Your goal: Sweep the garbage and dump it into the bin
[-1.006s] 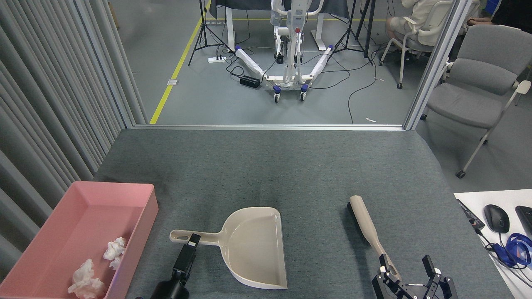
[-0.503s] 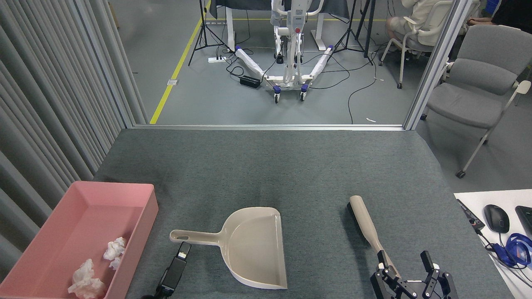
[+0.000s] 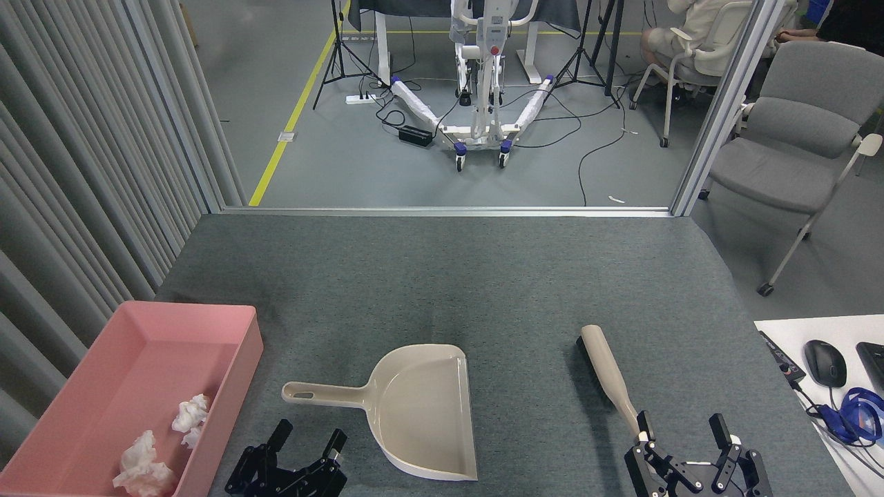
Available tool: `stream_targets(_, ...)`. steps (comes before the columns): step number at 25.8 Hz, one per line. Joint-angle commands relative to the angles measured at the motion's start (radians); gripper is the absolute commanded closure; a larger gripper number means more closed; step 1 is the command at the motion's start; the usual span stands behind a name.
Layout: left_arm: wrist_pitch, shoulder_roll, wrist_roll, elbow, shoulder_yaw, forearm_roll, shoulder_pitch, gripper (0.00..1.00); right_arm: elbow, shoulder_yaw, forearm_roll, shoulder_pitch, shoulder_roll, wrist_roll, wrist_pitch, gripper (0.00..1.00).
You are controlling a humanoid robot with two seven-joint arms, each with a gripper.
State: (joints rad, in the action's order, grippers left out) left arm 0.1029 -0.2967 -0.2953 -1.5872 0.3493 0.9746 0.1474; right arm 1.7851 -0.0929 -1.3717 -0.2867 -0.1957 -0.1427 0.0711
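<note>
Two wads of white garbage point(image 3: 188, 416) point(image 3: 143, 466) lie inside the pink bin point(image 3: 228, 373) at the lower left. The beige dustpan point(image 3: 414, 407) lies flat on the grey carpet, its handle pointing left. My left gripper point(image 3: 308, 437) is open just below the handle's end, holding nothing. A beige brush point(image 3: 608, 376) lies to the right, handle toward me. My right gripper point(image 3: 682, 425) is open with one finger close by the brush handle's near end, and nothing is held between the fingers.
Grey slatted panels line the left side. A metal floor strip point(image 3: 442, 211) marks the carpet's far edge. A white desk corner point(image 3: 794, 328) with a mouse point(image 3: 824, 362) and cables sits at the right; a grey chair point(image 3: 794, 138) stands beyond it.
My left gripper has drawn back from the dustpan handle toward me and turned so both open fingers show. My right gripper has risen slightly.
</note>
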Motion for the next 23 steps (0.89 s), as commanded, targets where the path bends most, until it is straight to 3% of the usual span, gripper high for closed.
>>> stream_targets(1,-0.035,0.002,0.005,-0.004,-0.013,0.09,-0.031,0.0,0.0,-0.01,0.002,0.0,-0.007,0.003,0.004,0.02)
stream_targets(7,-0.011,-0.006,0.008,0.053,-0.079,0.092,-0.109,0.0,0.005,-0.013,0.002,0.001,-0.001,-0.002,0.01,0.02)
stream_targets(18,0.141,-0.007,0.099,0.055,-0.377,0.105,-0.066,0.0,0.008,-0.013,0.003,0.003,0.012,-0.003,0.029,0.02)
stream_targets(23,0.158,0.005,0.099,0.049,-0.392,0.105,-0.049,0.0,-0.001,-0.013,0.065,0.021,0.013,0.002,0.016,0.02)
